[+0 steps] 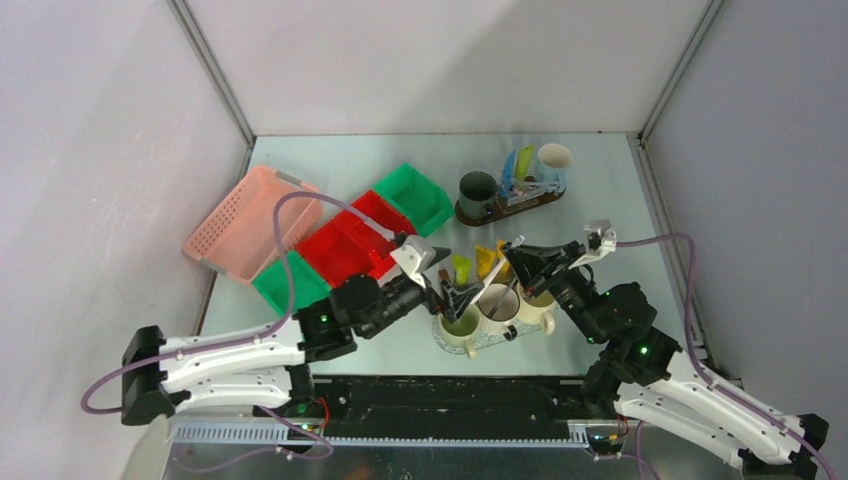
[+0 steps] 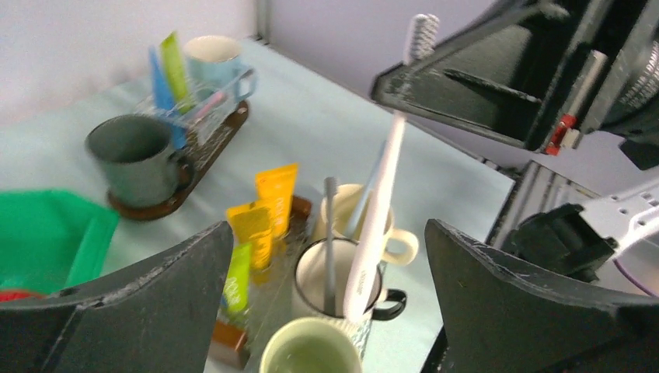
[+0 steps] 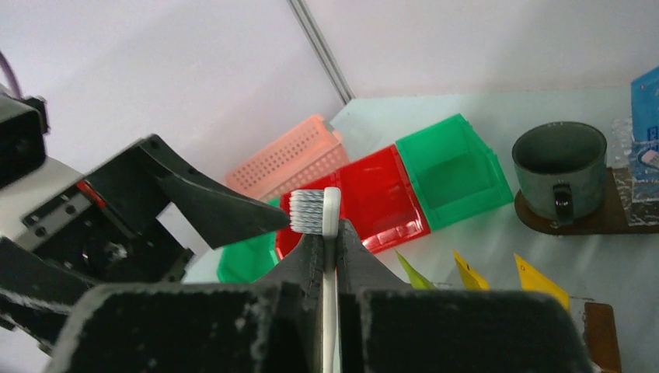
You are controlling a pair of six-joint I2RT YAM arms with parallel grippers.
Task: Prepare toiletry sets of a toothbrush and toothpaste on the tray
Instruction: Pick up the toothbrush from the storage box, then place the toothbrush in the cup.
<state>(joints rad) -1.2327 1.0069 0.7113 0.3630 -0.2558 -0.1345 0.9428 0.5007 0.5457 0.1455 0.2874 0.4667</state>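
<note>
Toothbrush [image 2: 381,210], white and slim, is held slanting in the air with its handle end down above the mugs on the near tray [image 2: 229,342]. My right gripper [image 3: 330,241] is clamped tight on its neck just below the bristles, which I judge steadies it for lowering into the mug. My left gripper [image 2: 328,233] is spread wide on either side of the brush and grips nothing, leaving it room. Toothpaste tubes [image 2: 277,198] in orange, yellow and green stand just beside the mugs. A far tray [image 2: 155,210] carries a dark mug [image 2: 136,159] and a pale blue mug [image 2: 214,54].
</note>
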